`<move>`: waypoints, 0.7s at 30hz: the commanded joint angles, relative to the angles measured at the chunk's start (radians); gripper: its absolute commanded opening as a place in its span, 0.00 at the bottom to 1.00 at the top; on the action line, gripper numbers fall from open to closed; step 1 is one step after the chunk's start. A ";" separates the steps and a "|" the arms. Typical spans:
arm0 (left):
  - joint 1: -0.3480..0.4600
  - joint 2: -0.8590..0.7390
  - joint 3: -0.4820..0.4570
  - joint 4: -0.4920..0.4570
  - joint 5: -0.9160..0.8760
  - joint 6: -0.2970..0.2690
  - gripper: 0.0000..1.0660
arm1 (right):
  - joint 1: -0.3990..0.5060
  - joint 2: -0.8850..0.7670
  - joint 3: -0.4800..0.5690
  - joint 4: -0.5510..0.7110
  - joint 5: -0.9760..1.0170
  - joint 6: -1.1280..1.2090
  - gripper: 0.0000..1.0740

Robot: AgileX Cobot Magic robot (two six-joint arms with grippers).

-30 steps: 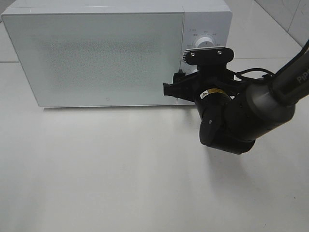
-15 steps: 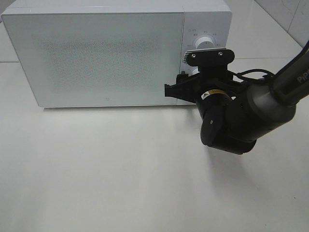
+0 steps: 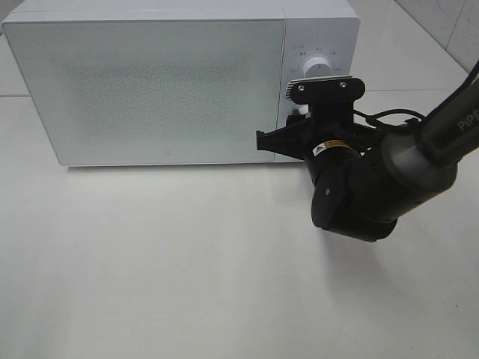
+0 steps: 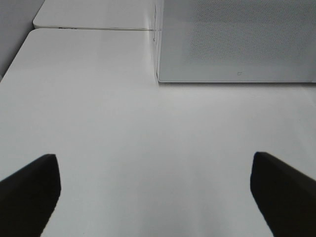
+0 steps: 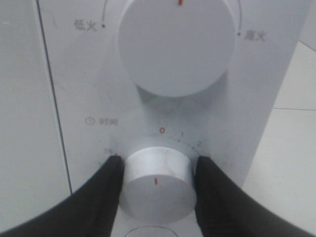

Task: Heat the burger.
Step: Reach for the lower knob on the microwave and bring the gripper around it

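The burger is out of view; the white microwave (image 3: 150, 90) stands with its frosted door closed. My right gripper (image 5: 157, 180) reaches the control panel, and its two black fingers (image 5: 106, 190) press against either side of the lower timer knob (image 5: 157, 168), shut on it. The knob's red mark points upward in the right wrist view. In the exterior high view the right gripper (image 3: 299, 118) is mostly covered by its wrist camera bracket. My left gripper (image 4: 155, 192) hovers open over bare table in front of the microwave's left corner, with nothing between its fingers.
The larger power knob (image 5: 177, 44) sits just above the timer knob, also seen as the power knob (image 3: 318, 69) from above. The white table (image 3: 187, 262) spreads in front of the microwave. A tiled wall rises at the far right.
The right gripper's fingers have closed in from wide apart onto the sides of the timer knob. The right arm has barely shifted. The left gripper has stayed open.
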 commanded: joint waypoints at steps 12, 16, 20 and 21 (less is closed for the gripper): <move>0.005 -0.022 0.004 -0.004 -0.008 -0.003 0.94 | -0.013 -0.007 -0.015 -0.065 -0.162 0.091 0.00; 0.005 -0.022 0.004 -0.004 -0.008 -0.003 0.94 | -0.013 -0.007 -0.014 -0.105 -0.162 0.281 0.00; 0.005 -0.022 0.004 -0.004 -0.008 -0.003 0.94 | -0.013 -0.007 -0.014 -0.139 -0.162 0.437 0.00; 0.005 -0.022 0.004 -0.004 -0.008 -0.003 0.94 | -0.013 -0.007 -0.014 -0.150 -0.162 0.550 0.00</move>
